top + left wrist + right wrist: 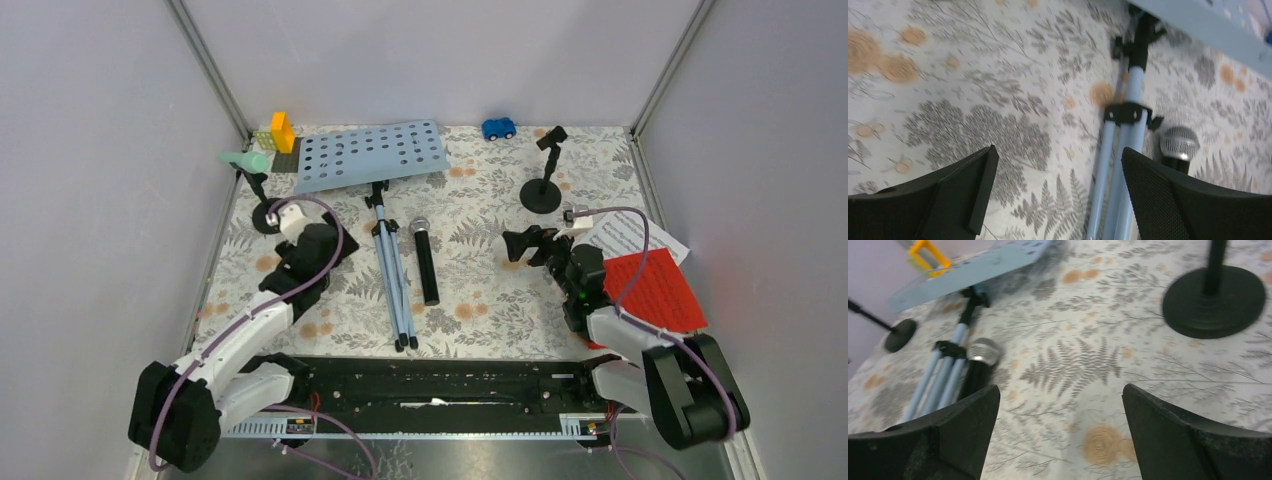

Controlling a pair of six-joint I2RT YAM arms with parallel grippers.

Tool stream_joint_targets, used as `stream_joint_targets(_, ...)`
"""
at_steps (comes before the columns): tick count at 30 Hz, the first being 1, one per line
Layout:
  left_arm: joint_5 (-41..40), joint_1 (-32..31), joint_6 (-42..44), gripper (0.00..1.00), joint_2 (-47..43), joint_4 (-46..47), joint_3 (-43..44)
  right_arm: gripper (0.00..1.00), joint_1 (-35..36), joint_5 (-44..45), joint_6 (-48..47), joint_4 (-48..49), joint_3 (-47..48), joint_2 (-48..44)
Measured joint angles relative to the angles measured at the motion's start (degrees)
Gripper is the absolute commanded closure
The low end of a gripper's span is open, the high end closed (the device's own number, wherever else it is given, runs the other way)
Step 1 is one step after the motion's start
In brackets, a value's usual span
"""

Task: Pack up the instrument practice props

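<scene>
Two grippers stand open and empty: the left gripper (1058,195) shows a wide gap between its jaws with the patterned table cover (973,100) and the tripod legs beneath, and the right gripper (1060,432) shows a wide gap with only the table cover. No prop appears packed yet, and no box or bag is visible, so the destination cannot be told. The pale blue music rack (370,155) lies at the far centre with its folded tripod legs (397,285) running toward the arms. The black microphone (426,262) lies just beside the legs on their right, parallel to them. The mint-green microphone (245,160) sits on the left mic holder (900,335) at the far left. The right mic holder (543,180) stands upright and bare at the far right. The white music sheet (620,235) and red music sheet (655,290) lie side by side at the right edge. The step in hand is judged to be a first pick, the left gripper being nearest the legs. Centre the jaws across the bundled legs only, not across legs and microphone together. Descend until the fingers straddle the tubes, then close fully before lifting. Expect the rack end to weigh the load down; a grasp near the black collar (1128,114) probably limits swing. Keep clear of the left mic holder, which may tip.
</scene>
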Motion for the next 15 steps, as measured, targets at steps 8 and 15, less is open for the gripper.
stream_joint_targets(8, -0.7, 5.2, 4.7, 0.01, -5.7, 1.2, 4.3, 0.00, 2.9, -3.0, 0.4, -9.6, -1.6, -14.5)
stream_joint_targets(15, -4.9, 5.3, 6.8, 0.01, -11.3, -2.8, 19.6, 0.00, 2.9, -2.3, 2.0, -15.7, -1.8, -18.9)
